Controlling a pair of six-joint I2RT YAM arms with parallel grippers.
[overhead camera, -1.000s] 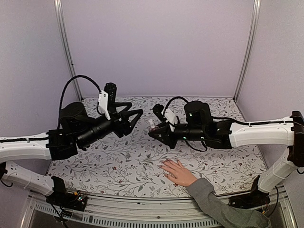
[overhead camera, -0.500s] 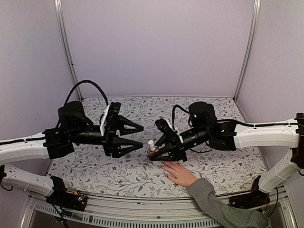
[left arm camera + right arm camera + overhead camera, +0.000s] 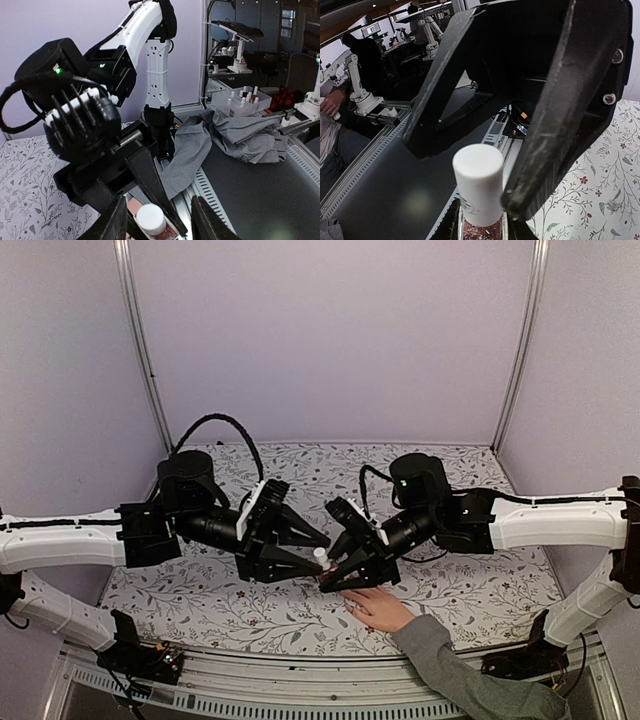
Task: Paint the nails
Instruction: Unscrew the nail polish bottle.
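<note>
Top external: nails (image 3: 350,598) too small to discern.

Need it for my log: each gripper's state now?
Left gripper: open, jaws straddling the white cap.
Right gripper: closed on the nail polish bottle.

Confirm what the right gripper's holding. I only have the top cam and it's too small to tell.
Observer: The right wrist view shows a small bottle of glittery pink polish clamped in the right gripper.
Operator: Is the lid off?
Observer: No. A white cap sits on the bottle.
Operator: Is the left gripper on it?
Observer: In the left wrist view the left gripper straddles the cap with a gap on each side. It is not gripping yet.
</note>
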